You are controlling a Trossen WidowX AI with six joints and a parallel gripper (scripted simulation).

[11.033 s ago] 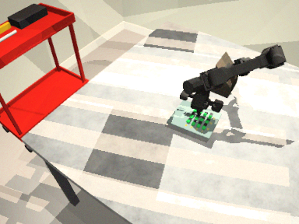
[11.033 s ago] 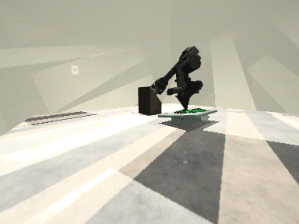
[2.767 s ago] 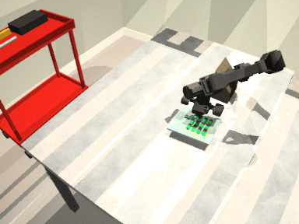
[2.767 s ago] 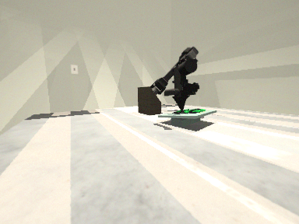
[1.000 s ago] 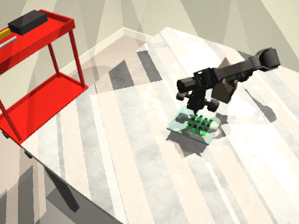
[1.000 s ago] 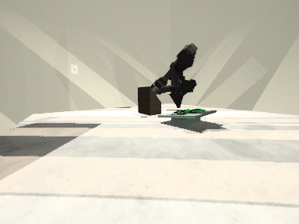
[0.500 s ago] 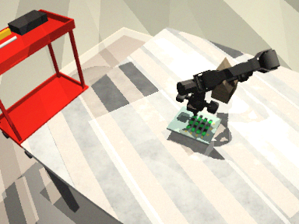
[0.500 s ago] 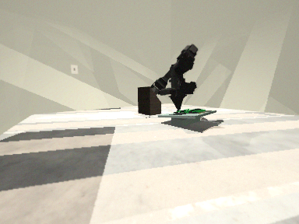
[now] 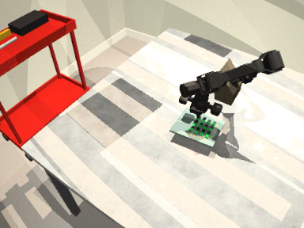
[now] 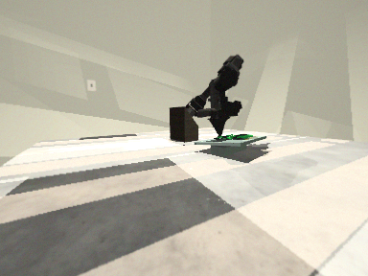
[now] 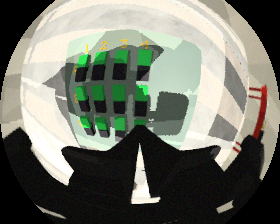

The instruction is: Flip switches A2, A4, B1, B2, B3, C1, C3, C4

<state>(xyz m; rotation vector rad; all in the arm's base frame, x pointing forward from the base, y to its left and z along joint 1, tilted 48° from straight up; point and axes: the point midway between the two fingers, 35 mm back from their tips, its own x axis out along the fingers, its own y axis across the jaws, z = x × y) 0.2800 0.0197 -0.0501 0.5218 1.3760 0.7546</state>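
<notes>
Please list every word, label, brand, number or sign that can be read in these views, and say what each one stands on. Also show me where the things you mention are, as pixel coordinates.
"1", "2", "3", "4": yellow, along the top edge of the switch grid on the pale green panel (image 9: 180,127) (image 10: 225,144) (image 11: 175,67).
Yellow row marks left of the grid: too small and blurred to read.
No other text is readable.

A striped table top in white, cream and grey (image 9: 131,154) (image 10: 144,220) is crossed by hard-edged shadows. Beside it, a red metal cart (image 9: 74,49) (image 11: 262,110) is seen, its upper tray occupied by a black rectangular box (image 9: 28,22). Pale beige walls (image 9: 119,4) (image 10: 144,29) are streaked with angular light.
</notes>
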